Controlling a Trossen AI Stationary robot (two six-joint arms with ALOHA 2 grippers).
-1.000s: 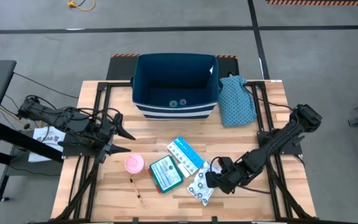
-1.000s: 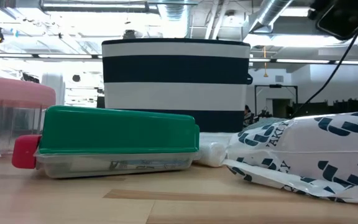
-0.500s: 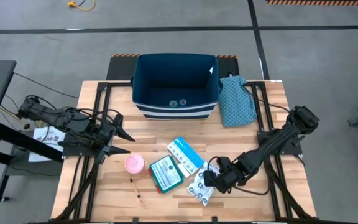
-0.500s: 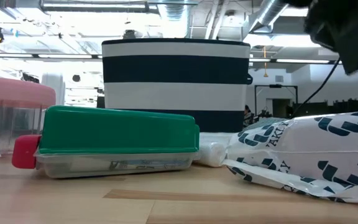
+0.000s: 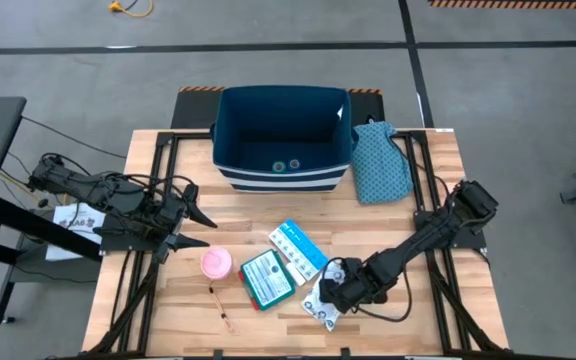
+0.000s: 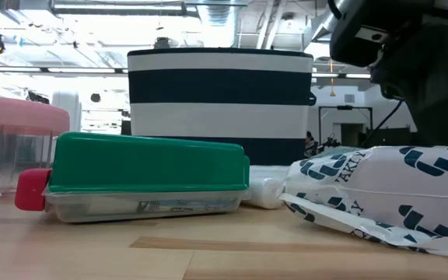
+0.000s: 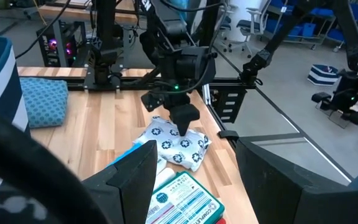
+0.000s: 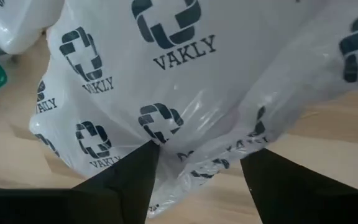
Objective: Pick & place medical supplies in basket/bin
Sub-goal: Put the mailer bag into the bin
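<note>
The table is pale wood with smooth planks and thin grain lines. The pouch is thin, shiny plastic film, crinkled, with dark printed rings and letters. The right gripper is matt black, like hard plastic. The flat box has a smooth green plastic lid, a clear plastic base and a red end. The tub's pink lid looks smooth and a bit glossy. The bin is soft dark cloth with white stripes. The dotted cloth looks soft and matt.
</note>
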